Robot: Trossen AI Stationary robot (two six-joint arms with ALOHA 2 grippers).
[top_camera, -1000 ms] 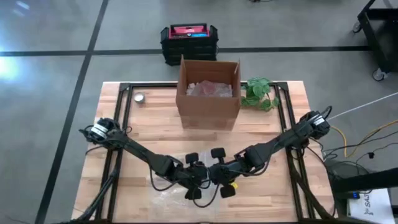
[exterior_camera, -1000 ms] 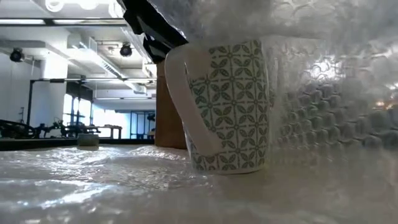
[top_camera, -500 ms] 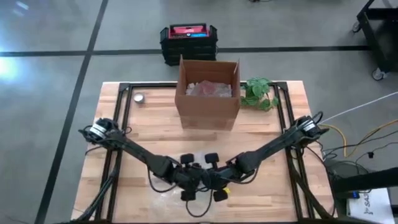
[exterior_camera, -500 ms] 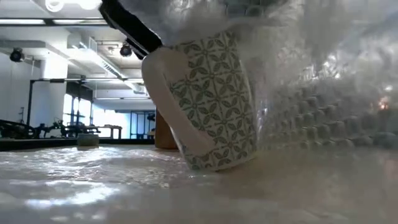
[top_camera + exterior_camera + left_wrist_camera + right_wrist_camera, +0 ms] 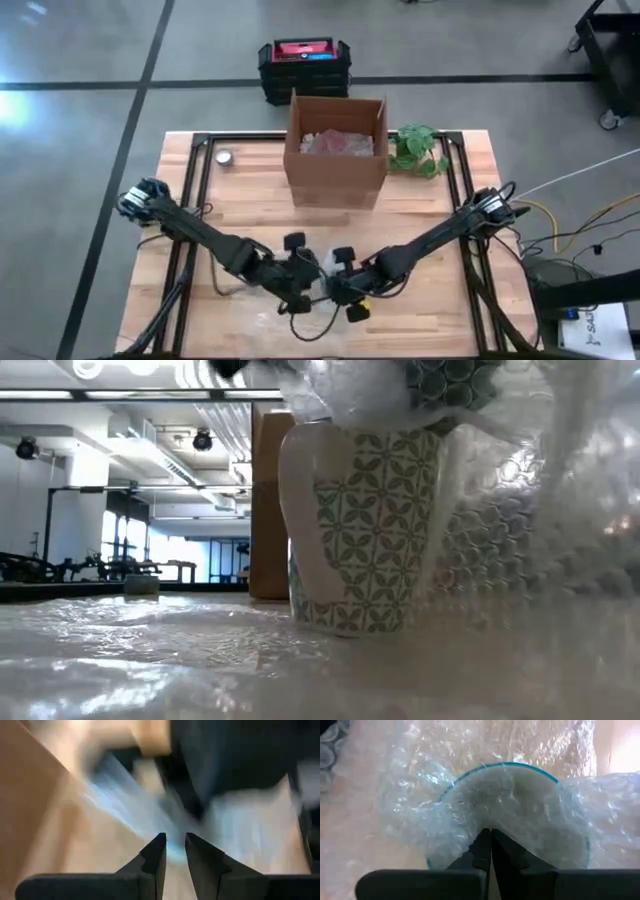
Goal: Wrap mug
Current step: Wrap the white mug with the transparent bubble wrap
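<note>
The white mug (image 5: 375,530) with a green leaf pattern stands upright on the bubble wrap (image 5: 150,650), near the table's front edge, handle (image 5: 300,510) toward the low camera's left. Wrap is drawn over its mouth and down one side (image 5: 520,530). My right gripper (image 5: 490,835) hangs over the mug's mouth (image 5: 505,765), shut on wrap. My left gripper (image 5: 173,845) is close beside it (image 5: 297,290), open by a narrow gap; its view is blurred. In the high view the grippers hide the mug. My right gripper pinches a gathered bunch of bubble wrap (image 5: 470,827) between its two fingers, right above the mug's mouth. The fingers come from above, pointing down. The wrap spreads from the pinch over the teal rim to both sides, and the mug stands on the sheet below.
An open cardboard box (image 5: 336,145) with wrap inside stands at the far middle, a green plant (image 5: 418,150) to its right, a small round tin (image 5: 224,157) at the far left. Black frame rails (image 5: 195,170) run along both sides. Bare wood lies between box and grippers.
Both grippers have gone a little toward the table's left edge. The mug leaned with its top toward the left a moment ago and now stands upright again, with more wrap pulled across its mouth. My left arm has swung outward at its base.
</note>
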